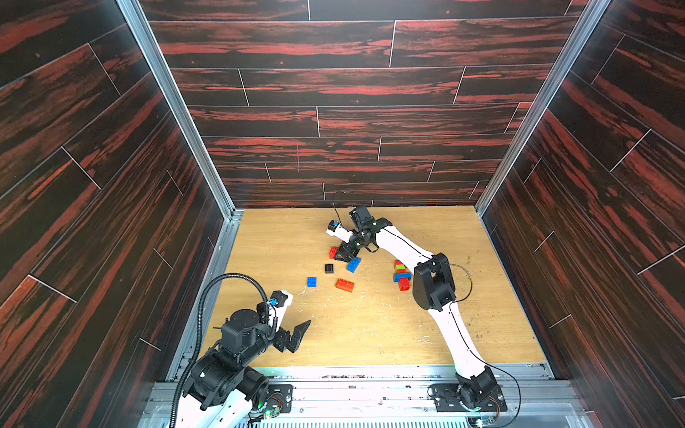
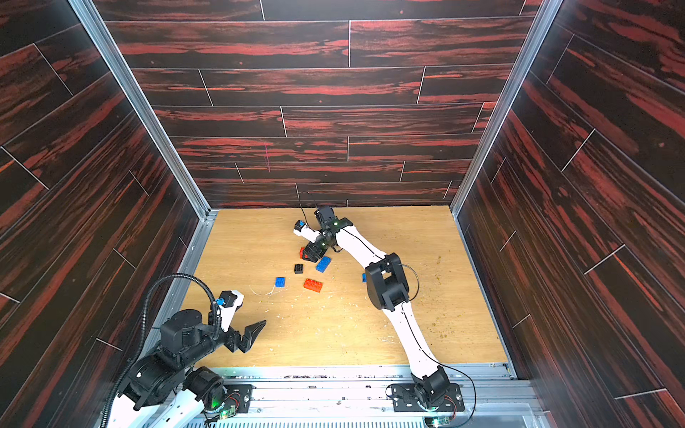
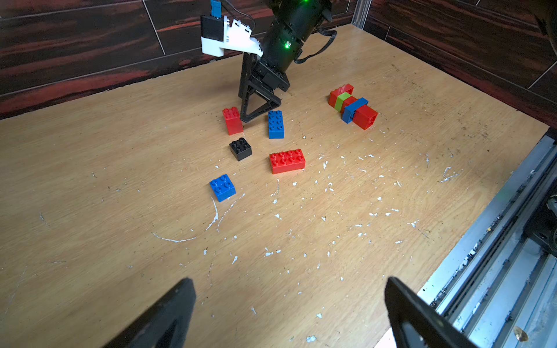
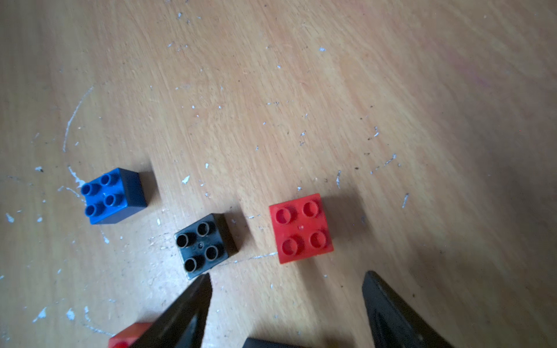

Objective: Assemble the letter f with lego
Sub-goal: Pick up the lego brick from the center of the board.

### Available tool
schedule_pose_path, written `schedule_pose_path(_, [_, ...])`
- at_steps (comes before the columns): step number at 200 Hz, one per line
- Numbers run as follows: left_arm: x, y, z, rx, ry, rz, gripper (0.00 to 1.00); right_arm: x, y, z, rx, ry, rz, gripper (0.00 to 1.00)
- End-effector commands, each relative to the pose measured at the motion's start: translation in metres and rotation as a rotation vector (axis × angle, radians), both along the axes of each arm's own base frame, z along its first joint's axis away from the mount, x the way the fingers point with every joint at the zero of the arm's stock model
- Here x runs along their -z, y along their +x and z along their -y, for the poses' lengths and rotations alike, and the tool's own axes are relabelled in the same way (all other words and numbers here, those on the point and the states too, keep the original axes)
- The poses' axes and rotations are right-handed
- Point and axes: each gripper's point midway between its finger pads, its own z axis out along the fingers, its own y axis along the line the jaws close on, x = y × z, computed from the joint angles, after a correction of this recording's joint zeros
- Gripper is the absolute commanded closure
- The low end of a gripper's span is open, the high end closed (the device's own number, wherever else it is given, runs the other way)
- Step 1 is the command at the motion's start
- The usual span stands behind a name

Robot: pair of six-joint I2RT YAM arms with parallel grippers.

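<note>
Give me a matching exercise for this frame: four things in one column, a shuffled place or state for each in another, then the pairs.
1. black square studded plastic brick
2. joined stack of red, lime and blue bricks
3. left gripper
4. right gripper

a. open, low beside the red square brick
b. lying on its side
c. open, well away from every brick
d. loose, studs up

Pairs: 1-d, 2-b, 3-c, 4-a

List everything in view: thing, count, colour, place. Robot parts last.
red square brick: one, red, beside the right tool
black square brick: one, black, mid-table
blue square brick: one, blue, nearest the left tool
blue oblong brick: one, blue, beside the right tool
red oblong brick: one, red, mid-table
brick stack: one, red, lime green, blue, lying apart
table: one, light scuffed wood
walls: three, dark red-black panels
left tool: one, black, open, empty
right tool: one, black, open, empty
</note>
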Motion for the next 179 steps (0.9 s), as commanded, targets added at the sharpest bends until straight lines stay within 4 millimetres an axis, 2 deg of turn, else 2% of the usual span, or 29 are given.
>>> schedule_pose_path(1, [0.003,0.002,0.000,-0.001,0.008,0.000,0.00,0.009,-0.003,-0.009,-0.022,0.006,-0.016,0.21])
schedule_pose_path(61, [0.003,0.002,0.002,0.008,0.003,-0.005,0.00,0.020,-0.002,-0.019,-0.022,-0.008,0.003,0.23])
schedule_pose_path(179, [0.006,0.003,0.003,0.008,0.000,-0.017,0.00,0.029,0.003,-0.023,-0.014,-0.007,0.008,0.34])
